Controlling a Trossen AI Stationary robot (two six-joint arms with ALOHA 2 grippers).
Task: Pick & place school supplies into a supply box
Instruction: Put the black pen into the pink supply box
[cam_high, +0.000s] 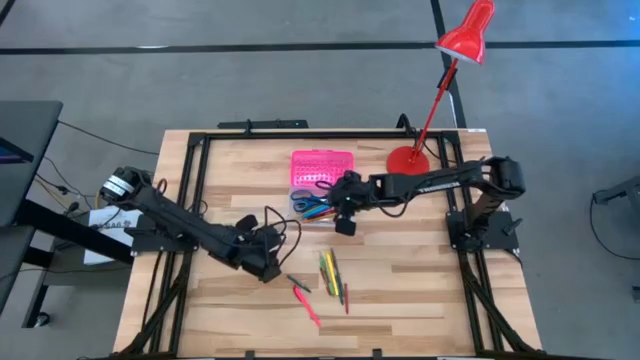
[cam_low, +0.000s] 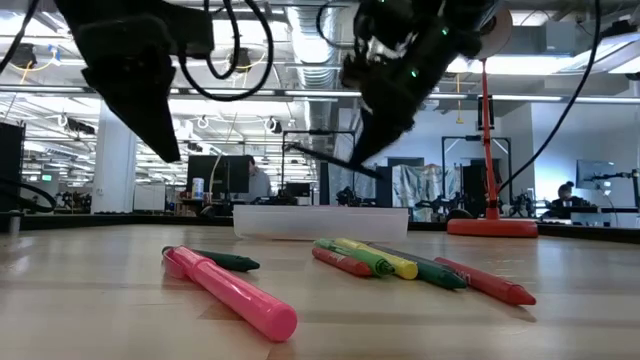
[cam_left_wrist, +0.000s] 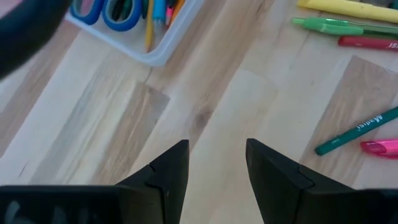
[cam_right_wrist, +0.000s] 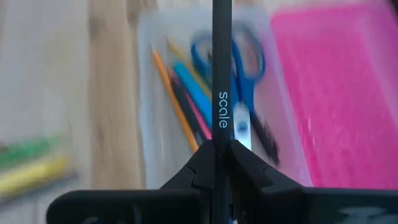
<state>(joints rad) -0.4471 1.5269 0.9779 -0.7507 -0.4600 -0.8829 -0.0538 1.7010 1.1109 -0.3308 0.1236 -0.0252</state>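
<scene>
Right gripper (cam_right_wrist: 222, 152) was clamped on a black pen (cam_right_wrist: 221, 68) above the supply box (cam_high: 322, 180), whose contents were partly hidden. Left gripper (cam_left_wrist: 214, 165), parted and empty, hung over bare desk (cam_high: 420, 280) beside the box.

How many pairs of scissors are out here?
1: the blue-handled scissors lie inside the clear supply box, beside pencils, below the right gripper that holds a black pen. None shows on the table; another could be hidden.

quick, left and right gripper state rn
Left gripper: open, empty, over bare table.
Right gripper: shut on black pen, above the supply box.
</scene>
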